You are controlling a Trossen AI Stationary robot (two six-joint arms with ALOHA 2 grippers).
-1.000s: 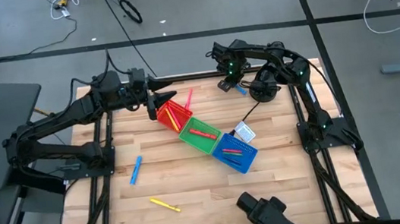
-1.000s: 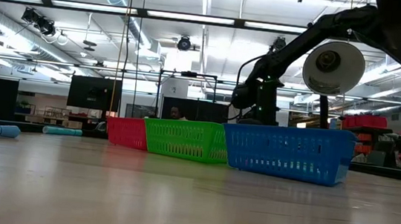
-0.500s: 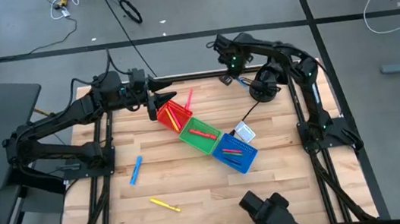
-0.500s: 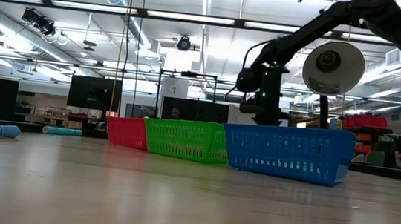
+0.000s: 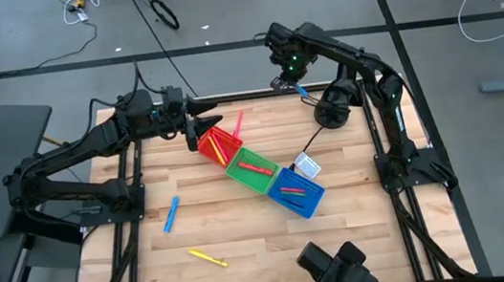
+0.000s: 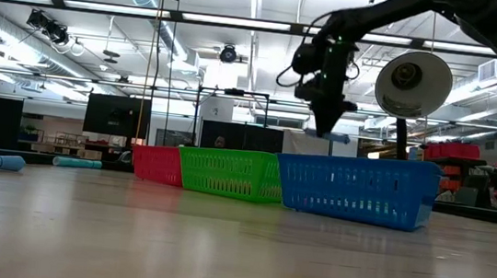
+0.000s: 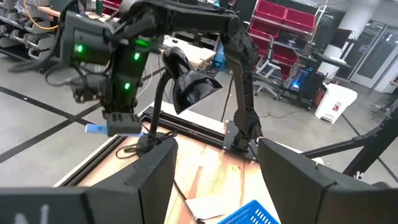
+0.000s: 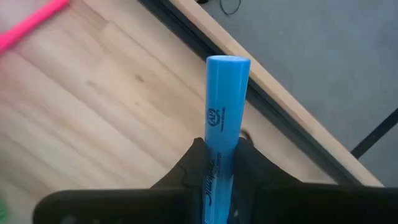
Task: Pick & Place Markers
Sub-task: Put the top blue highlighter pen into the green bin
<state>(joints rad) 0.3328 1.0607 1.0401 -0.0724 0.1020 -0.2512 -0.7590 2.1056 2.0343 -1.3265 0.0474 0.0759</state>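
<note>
Blue cylindrical plastic marker [image 8: 222, 118]: clamped between right hand [image 8: 219, 163] fingers, projecting forward, raised above wooden bench [image 5: 243, 221] far edge. Left hand [image 5: 207, 124]: open over red plastic bin [image 5: 215, 146].

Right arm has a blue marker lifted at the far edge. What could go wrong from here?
The right gripper pinches the blue marker near one end, so it may pivot or slip. It hangs over the table's far edge; a drop could land on the floor. The blue bin already holds markers and sits beside a lamp.
</note>
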